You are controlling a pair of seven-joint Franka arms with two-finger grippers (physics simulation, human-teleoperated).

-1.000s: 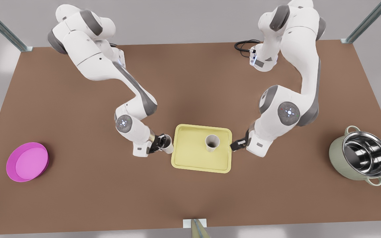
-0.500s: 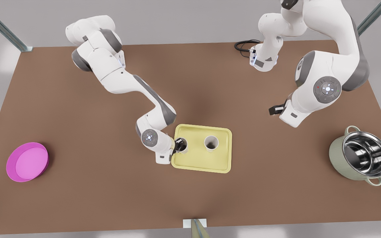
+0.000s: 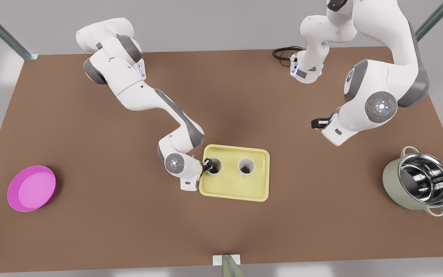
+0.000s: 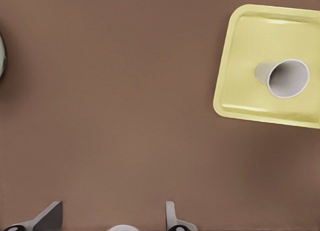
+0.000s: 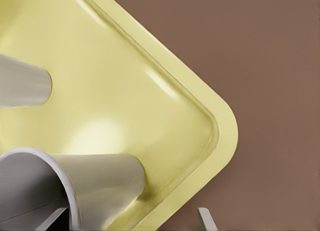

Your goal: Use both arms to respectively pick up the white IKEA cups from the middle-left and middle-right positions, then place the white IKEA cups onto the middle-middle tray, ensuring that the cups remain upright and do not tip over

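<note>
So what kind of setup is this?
Likely a simulated bimanual tabletop testbed: two white arms on a brown table, metal frame posts at its corners, scattered props (yellow tray, two white cups, pink bowl, pot). Right claw sits at one cup on the tray; left claw hangs open above the table.

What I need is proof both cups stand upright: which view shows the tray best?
Front view: the whole tray, both cups upright in it, right gripper at one, left gripper waiting apart. Left wrist view cuts the tray off, showing one cup; right wrist view shows one corner close up.
</note>
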